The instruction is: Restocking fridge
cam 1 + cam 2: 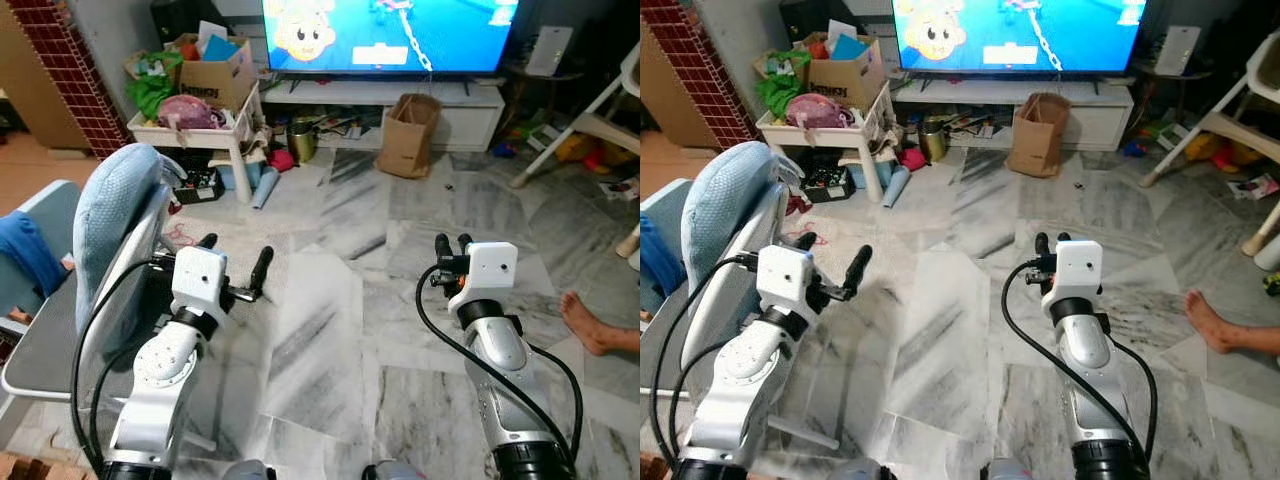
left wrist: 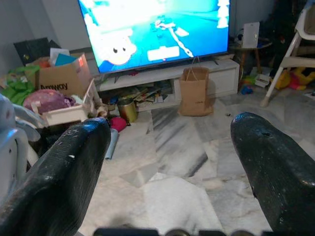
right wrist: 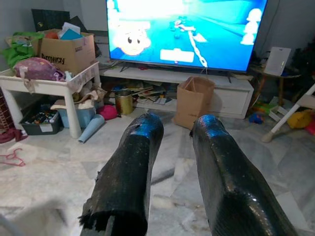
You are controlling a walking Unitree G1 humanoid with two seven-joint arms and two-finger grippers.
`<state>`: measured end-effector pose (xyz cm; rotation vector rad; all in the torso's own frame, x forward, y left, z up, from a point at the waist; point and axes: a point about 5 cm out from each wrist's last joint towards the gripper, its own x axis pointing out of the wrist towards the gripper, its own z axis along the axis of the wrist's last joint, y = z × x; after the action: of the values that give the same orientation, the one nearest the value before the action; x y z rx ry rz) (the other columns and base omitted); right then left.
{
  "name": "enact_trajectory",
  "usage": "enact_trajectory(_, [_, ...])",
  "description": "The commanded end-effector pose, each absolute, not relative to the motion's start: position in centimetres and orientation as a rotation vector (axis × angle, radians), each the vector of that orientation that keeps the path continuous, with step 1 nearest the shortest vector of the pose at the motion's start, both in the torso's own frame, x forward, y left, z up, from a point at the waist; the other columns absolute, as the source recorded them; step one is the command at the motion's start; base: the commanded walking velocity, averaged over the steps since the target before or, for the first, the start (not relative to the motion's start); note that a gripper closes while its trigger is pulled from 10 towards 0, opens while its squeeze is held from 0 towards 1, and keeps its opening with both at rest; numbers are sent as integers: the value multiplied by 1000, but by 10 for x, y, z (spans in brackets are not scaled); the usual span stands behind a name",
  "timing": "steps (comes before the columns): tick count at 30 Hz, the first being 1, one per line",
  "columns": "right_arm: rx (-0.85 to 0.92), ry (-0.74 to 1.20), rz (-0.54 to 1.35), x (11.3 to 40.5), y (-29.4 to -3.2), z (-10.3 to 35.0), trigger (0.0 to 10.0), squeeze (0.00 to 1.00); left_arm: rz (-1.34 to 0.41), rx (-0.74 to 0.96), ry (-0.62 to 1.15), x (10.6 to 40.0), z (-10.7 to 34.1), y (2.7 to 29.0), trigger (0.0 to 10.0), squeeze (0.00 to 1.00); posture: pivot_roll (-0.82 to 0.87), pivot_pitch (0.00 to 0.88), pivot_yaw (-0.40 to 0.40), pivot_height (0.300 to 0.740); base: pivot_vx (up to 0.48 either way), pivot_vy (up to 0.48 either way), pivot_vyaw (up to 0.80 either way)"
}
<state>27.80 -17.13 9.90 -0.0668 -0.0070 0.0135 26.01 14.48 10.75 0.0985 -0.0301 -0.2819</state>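
I stand in a living room with a marble floor. My left gripper is raised in front of me on the left. It is open wide with nothing between its fingers. My right gripper is raised on the right. Its two black fingers stand nearly together with only a narrow slit between them, holding nothing. Both grippers point towards the television at the far wall.
A chair with a blue cushion is close at my left. A cluttered white table with a cardboard box stands at the back left. A paper bag sits by the TV stand. A person's bare foot rests at the right.
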Motion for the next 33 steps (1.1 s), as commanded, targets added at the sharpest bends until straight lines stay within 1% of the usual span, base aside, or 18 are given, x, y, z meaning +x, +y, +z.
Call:
enact_trajectory(1, [-75,-29,49,279,-163,106,10000,0,-261,107,-34,260,110,145,10000,0,61,47,13,740,0,0,0])
enact_trajectory(4, [-87,-30,101,280,-153,106,10000,0,-224,97,-32,255,109,146,10000,0,77,52,-23,740,0,0,0])
enact_trajectory(7, [-84,-25,110,284,-152,107,10000,0,-202,97,-30,252,108,147,10000,0,93,55,-41,740,0,0,0])
enact_trajectory(10, [-85,-27,108,288,-153,108,10000,0,-201,96,-27,249,107,148,10000,0,97,57,-36,740,0,0,0])
enact_trajectory(13, [-75,-14,90,290,-154,108,10000,0,-213,106,-28,247,108,150,10000,0,94,64,-16,740,0,-379,0])
enact_trajectory(18, [-79,-47,88,292,-152,115,10000,0,-229,143,-25,250,111,155,10000,0,86,83,11,740,0,-371,-800])
enact_trajectory(21, [-81,-63,91,293,-151,119,10000,0,-243,164,-27,250,114,155,10000,0,80,107,11,740,0,-363,-800])
enact_trajectory(24, [-82,-63,91,294,-152,119,10000,0,-248,168,-28,249,115,154,10000,0,78,100,7,740,0,-364,-800])
enact_trajectory(25, [-87,-65,98,295,-150,120,10000,0,-259,180,-36,250,118,153,10000,0,87,115,9,740,0,-356,-800])
enact_trajectory(29, [-88,-71,102,299,-147,123,10000,0,-255,187,-47,251,123,155,10000,0,87,127,5,740,0,-323,-800])
enact_trajectory(33, [-90,-66,102,299,-147,121,10000,0,-237,180,-34,251,120,157,10000,0,85,124,9,740,0,-137,-800])
